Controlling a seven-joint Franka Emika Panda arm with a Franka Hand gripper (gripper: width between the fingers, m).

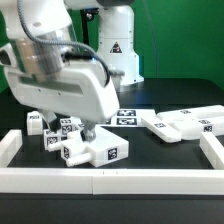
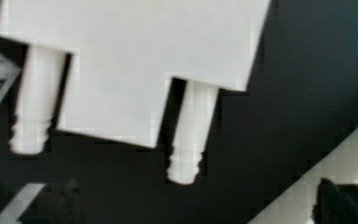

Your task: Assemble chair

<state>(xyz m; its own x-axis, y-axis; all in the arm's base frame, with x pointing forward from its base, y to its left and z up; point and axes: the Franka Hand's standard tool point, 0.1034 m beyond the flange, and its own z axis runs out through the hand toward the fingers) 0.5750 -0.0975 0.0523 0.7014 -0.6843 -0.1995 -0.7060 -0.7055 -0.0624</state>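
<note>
White rail [image 1: 100,181] fronted the black table [image 1: 150,152]. Behind it, loose chair parts [image 1: 185,125] lay scattered. Over a panel [image 2: 149,60] with two pegs [image 2: 190,140], the end effector [image 2: 197,205] hung wide open, empty.

Pretty clearly a robotics lab, not someone's home or a regular workshop. The big giveaway is the chunky white robot arm [image 1: 60,75] reaching over a matte black table [image 1: 150,152], with a triangular warning sticker [image 1: 117,47] on its white base at the back. The table is fenced in by low white border rails [image 1: 100,182], so it looks like a little test pen. Behind everything there's just a plain green backdrop [image 1: 185,40]. The white chair parts [image 1: 185,122] lying on the table carry black-and-white square tags [image 1: 112,152], very lab-rig looking. The wrist view has the same bare black surface under a white pegged panel [image 2: 149,60]
</note>
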